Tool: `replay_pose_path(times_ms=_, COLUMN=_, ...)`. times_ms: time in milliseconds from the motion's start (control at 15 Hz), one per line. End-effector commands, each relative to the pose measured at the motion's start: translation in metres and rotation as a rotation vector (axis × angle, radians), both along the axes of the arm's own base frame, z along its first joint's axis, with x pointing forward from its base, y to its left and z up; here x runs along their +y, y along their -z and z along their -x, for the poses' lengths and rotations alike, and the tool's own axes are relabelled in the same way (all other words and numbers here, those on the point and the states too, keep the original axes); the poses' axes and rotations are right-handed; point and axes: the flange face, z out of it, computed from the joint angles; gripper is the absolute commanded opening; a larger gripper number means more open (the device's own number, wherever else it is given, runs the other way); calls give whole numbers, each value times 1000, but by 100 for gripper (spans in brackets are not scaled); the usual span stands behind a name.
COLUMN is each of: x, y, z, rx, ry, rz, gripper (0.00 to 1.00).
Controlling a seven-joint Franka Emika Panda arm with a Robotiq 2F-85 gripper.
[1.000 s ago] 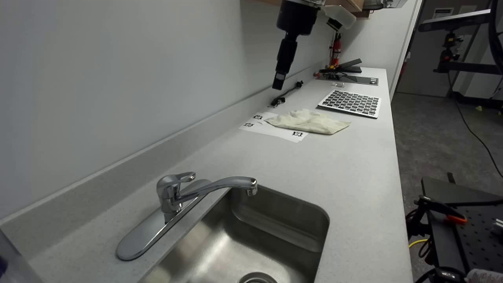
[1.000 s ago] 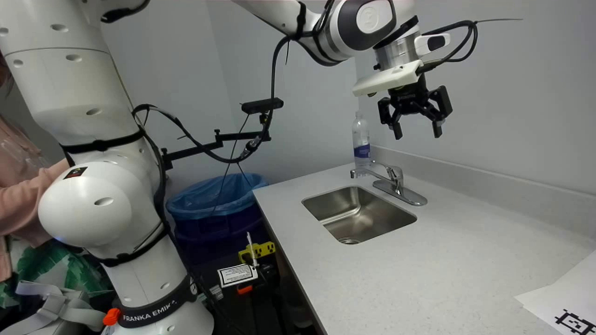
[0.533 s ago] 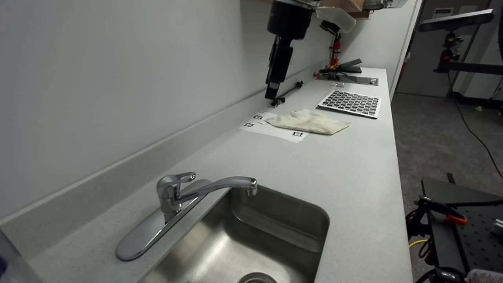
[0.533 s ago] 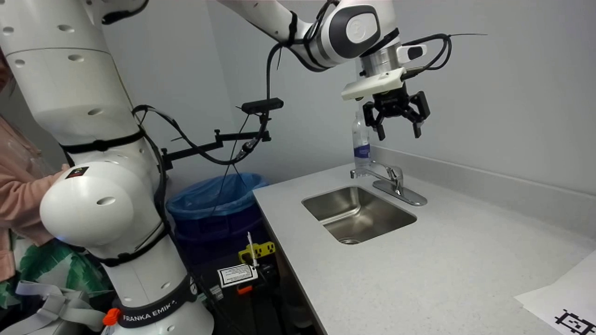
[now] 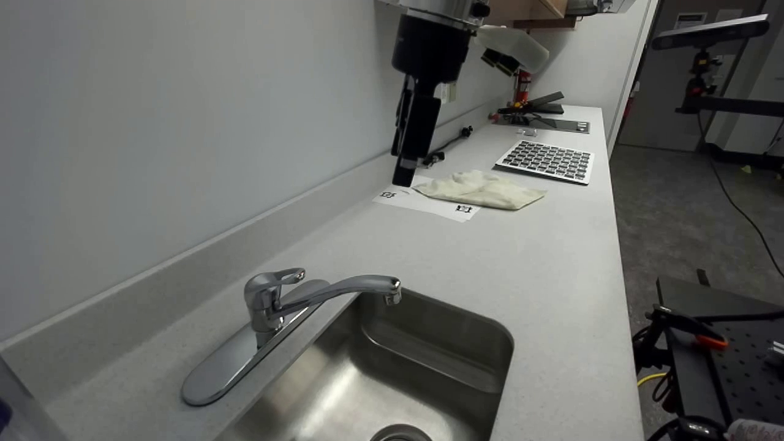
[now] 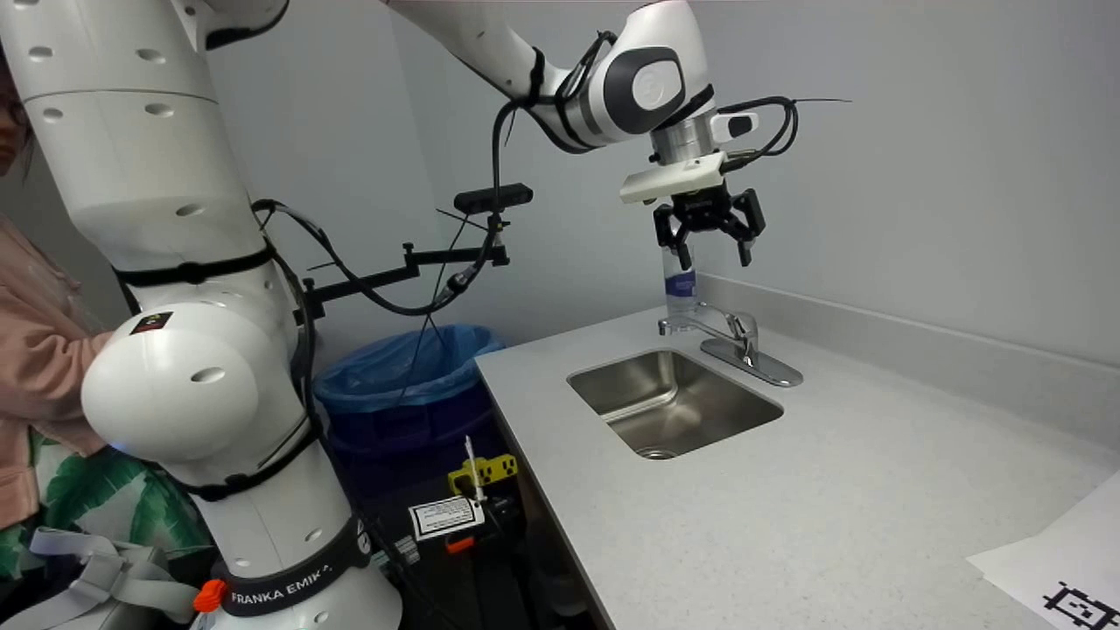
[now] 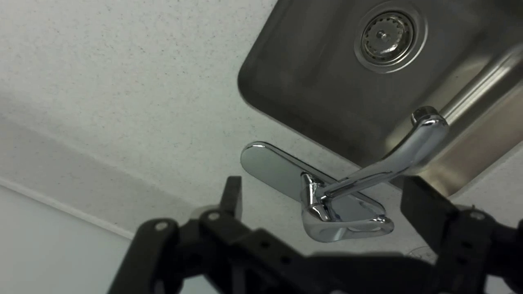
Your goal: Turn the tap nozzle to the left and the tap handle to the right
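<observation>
The chrome tap nozzle [image 5: 346, 288] arches from the faucet base out over the sink, its tip bent down. It also shows in an exterior view [image 6: 704, 327] and in the wrist view [image 7: 380, 169]. The flat tap handle [image 5: 269, 280] tops the base and is seen from above in the wrist view [image 7: 347, 230], its free end pointing right there. My gripper [image 6: 716, 262] is open and empty in the air above the faucet, touching nothing. In the wrist view, the handle lies in the gap between the spread fingers [image 7: 325, 194], farther down. Both gripper fingers show in an exterior view [image 5: 403, 176].
The steel sink [image 6: 678, 420] is set in the counter beside the faucet. A clear bottle [image 6: 680, 286] stands behind the tap near the wall. A cloth [image 5: 481, 190], paper sheets and a patterned board [image 5: 545, 160] lie farther along the counter. A backsplash runs along the wall.
My gripper has moved lower and closer to the faucet, leftward in both exterior views. It stays open. The nozzle and handle have not moved.
</observation>
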Motion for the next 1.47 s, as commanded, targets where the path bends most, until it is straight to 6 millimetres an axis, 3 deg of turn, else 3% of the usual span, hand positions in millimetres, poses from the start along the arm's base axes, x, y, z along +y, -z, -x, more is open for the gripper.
replay_pose_path(times_ms=0, x=19, y=13, z=0, rx=-44, ry=-5, rz=-41, gripper=100)
replay_pose_path(times_ms=333, x=30, y=34, z=0, rx=-92, ry=5, rz=-62, gripper=100)
replay_pose_path(times_ms=1400, x=26, y=113, z=-10, rx=-47, ry=-48, rz=-1, gripper=100)
